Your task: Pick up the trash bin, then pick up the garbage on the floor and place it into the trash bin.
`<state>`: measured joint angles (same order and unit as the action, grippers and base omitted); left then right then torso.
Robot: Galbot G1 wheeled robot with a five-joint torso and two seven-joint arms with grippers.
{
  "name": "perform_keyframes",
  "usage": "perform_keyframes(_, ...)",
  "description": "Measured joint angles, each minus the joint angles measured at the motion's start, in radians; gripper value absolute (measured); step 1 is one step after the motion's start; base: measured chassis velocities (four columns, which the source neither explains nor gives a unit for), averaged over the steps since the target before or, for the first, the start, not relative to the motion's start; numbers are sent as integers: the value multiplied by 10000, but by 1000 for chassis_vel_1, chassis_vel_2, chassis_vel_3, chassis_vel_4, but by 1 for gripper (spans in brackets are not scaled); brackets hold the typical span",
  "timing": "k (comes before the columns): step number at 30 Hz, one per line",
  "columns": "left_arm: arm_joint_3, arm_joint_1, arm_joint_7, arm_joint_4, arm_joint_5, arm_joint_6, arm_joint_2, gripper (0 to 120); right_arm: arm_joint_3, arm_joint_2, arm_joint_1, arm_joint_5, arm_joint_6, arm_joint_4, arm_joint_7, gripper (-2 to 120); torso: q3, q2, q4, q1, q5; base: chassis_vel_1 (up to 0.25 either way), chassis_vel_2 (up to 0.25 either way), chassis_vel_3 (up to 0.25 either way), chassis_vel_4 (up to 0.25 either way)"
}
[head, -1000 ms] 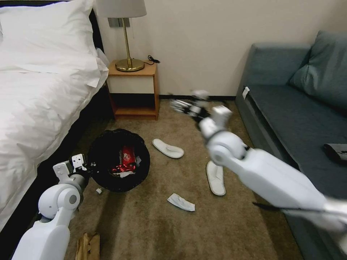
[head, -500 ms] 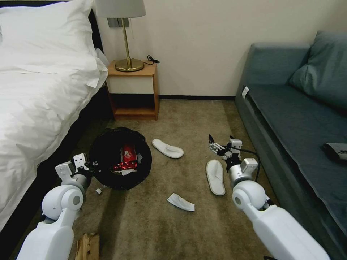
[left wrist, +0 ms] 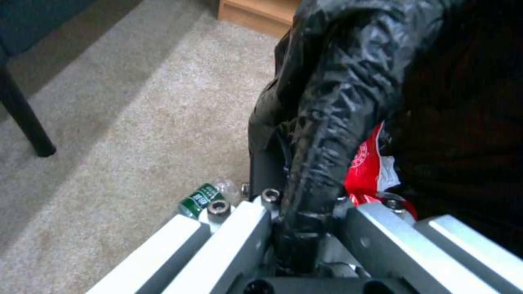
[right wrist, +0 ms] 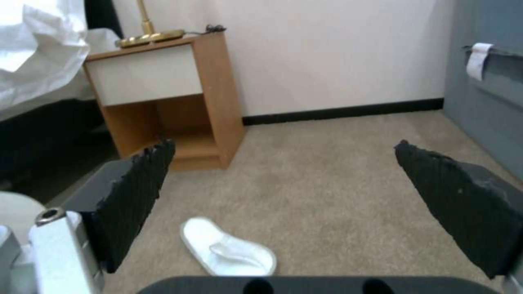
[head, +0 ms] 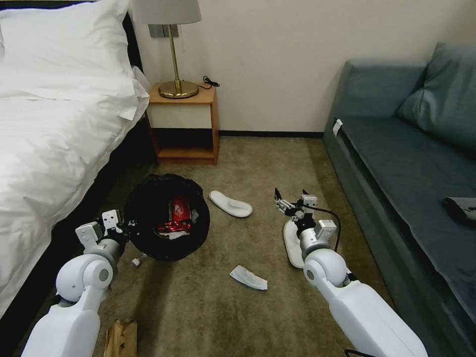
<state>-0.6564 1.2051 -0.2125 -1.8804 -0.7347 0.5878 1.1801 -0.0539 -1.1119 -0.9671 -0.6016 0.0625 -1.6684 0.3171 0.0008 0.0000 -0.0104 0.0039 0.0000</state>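
- Head view: trash bin (head: 166, 216), round, lined with a crinkled glossy black bag, on the carpet beside the bed (head: 54, 129); a red wrapper (head: 177, 214) with white print too small to read lies inside.
- Left hand (head: 120, 229) at the bin's rim on the bed side, clenched on the bagged edge.
- Right hand (head: 290, 198) hovers released, fingers spread, over the near slipper (head: 291, 244), which lies flat and white just beside the sofa (head: 406, 148).
- Far slipper (head: 230, 204) lies between the bin and the right hand; a crumpled white tissue (head: 248, 277) lies nearer the robot; a brown paper bag (head: 120, 338) at the lower edge.
- Left wrist view: left hand (left wrist: 305, 222) grips the bin's black-bagged rim (left wrist: 338, 122); the red wrapper (left wrist: 367, 167) carries white lettering, unreadable; a small green-labelled bottle (left wrist: 202, 200) lies on the carpet just beside the hand, label text illegible.
- Right wrist view: black ridged fingers (right wrist: 136, 192) stand wide apart, holding nothing; the far slipper (right wrist: 228, 252) lies on the carpet between them, the nightstand (right wrist: 163, 98) beyond.
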Motion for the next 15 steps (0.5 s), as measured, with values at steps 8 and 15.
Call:
perform_keyframes(8,68,38,219,-80,158,-131,-30,0,96,392,-128,-15,-63,-336,53,100,-1,0,3,0,0,34,40,39,36)
perform_keyframes(15,28,134,334,-294,157,-157,-41,0,93,655,-184,-71,-139,-599,87,100,-1,0,1,0,1,43,46,43,37)
